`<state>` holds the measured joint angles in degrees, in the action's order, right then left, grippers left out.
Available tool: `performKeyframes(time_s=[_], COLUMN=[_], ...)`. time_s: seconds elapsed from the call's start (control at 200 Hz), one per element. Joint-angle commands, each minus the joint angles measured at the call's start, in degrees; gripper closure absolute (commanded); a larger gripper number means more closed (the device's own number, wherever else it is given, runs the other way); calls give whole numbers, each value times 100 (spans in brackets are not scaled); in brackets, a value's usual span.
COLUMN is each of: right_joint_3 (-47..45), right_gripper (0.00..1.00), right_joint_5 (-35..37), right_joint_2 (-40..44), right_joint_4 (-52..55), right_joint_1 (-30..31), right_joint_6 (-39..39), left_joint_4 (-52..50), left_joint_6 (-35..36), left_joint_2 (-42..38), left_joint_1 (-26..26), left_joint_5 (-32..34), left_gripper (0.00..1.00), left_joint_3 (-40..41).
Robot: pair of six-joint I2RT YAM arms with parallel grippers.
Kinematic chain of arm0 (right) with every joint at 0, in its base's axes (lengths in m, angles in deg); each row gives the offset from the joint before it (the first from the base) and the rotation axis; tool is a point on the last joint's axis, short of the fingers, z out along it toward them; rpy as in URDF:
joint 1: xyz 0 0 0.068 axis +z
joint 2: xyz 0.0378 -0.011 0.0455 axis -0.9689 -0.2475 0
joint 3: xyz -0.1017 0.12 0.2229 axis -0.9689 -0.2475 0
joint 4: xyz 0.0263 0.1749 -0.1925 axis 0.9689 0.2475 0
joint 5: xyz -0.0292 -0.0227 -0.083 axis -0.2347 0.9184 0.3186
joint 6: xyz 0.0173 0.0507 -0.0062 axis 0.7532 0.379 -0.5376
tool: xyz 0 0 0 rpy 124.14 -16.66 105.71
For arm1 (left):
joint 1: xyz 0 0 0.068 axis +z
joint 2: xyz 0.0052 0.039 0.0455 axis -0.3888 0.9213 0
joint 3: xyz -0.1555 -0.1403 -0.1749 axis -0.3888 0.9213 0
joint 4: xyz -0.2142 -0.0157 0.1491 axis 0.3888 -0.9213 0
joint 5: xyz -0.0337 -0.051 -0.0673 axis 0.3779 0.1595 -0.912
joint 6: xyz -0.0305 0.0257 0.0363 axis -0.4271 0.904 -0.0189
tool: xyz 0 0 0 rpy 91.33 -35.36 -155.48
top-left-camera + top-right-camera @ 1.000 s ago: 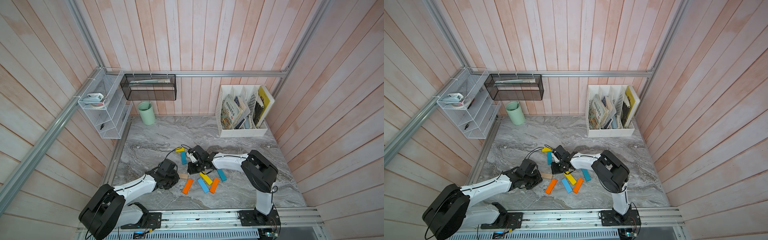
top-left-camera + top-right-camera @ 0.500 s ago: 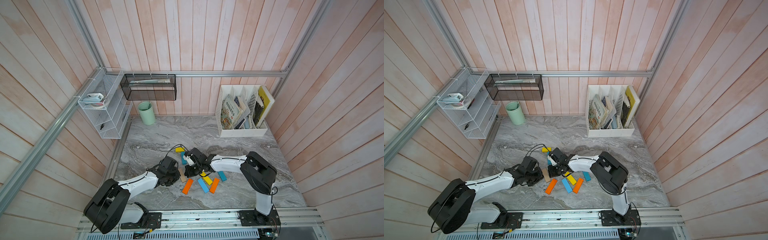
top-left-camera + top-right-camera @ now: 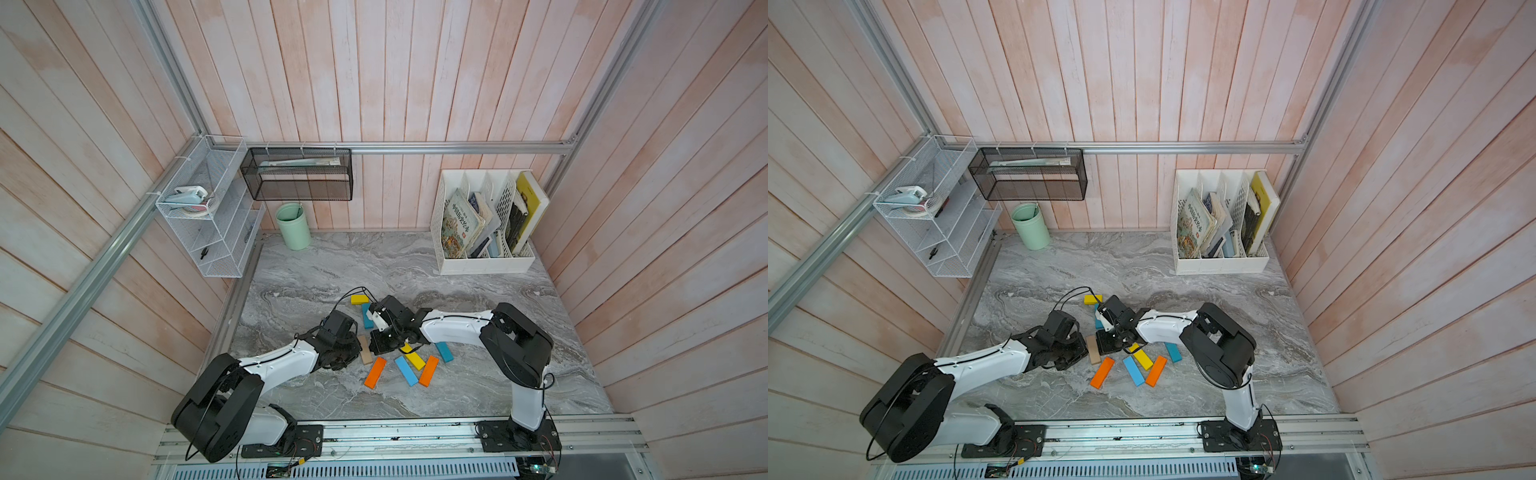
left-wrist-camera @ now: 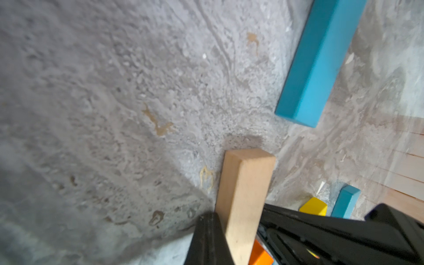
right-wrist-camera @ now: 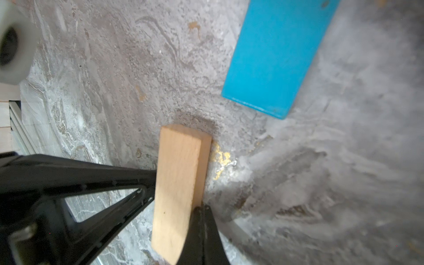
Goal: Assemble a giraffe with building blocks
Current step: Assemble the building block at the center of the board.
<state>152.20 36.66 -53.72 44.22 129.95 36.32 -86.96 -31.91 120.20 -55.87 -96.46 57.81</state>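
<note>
The tan block (image 3: 365, 355) (image 3: 1093, 355) lies on the marble table between my two grippers. My left gripper (image 3: 354, 353) (image 4: 210, 236) is shut, its tip pressed against one long side of the tan block (image 4: 245, 188). My right gripper (image 3: 376, 345) (image 5: 202, 229) is shut too, against the opposite side of the tan block (image 5: 179, 183). Just beyond lies a teal block (image 4: 321, 57) (image 5: 280, 50), and past that a yellow block (image 3: 360, 299). Nearer the front lie an orange block (image 3: 375, 372), a light blue block (image 3: 406, 370), a yellow block (image 3: 415, 360), an orange block (image 3: 428, 370) and a teal block (image 3: 444, 351).
A green cup (image 3: 293, 226) stands at the back left. A white file holder (image 3: 484, 262) with books stands at the back right. Wire racks (image 3: 208, 220) hang on the left wall. The arms' mounting rail (image 3: 395, 432) runs along the table's front edge.
My right gripper has slid left and nearer to the tan block. My left gripper has closed in from the other side. The tan block has turned to point toward the teal block.
</note>
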Motion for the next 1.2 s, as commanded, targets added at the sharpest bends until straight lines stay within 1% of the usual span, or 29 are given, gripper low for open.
performKeyframes(time_s=[0.0, 0.32, 0.635, 1.195], right_joint_3=[58, -149, -435, -217], right_gripper=[100, 100, 100, 100], right_joint_5=[-170, -54, -7, 112], right_joint_2=[-95, 154, 338, 212], right_joint_4=[-124, -139, -264, -120], right_joint_1=[44, 58, 78, 55], right_joint_6=[-51, 22, 125, 45], left_joint_4=[-273, -230, -55, -133], left_joint_6=[134, 144, 65, 84], left_joint_2=[217, 325, 659, 704], left_joint_1=[22, -123, -349, -357], left_joint_5=[116, 42, -4, 23], left_gripper=[100, 100, 100, 100], left_joint_3=[-36, -166, -273, -373])
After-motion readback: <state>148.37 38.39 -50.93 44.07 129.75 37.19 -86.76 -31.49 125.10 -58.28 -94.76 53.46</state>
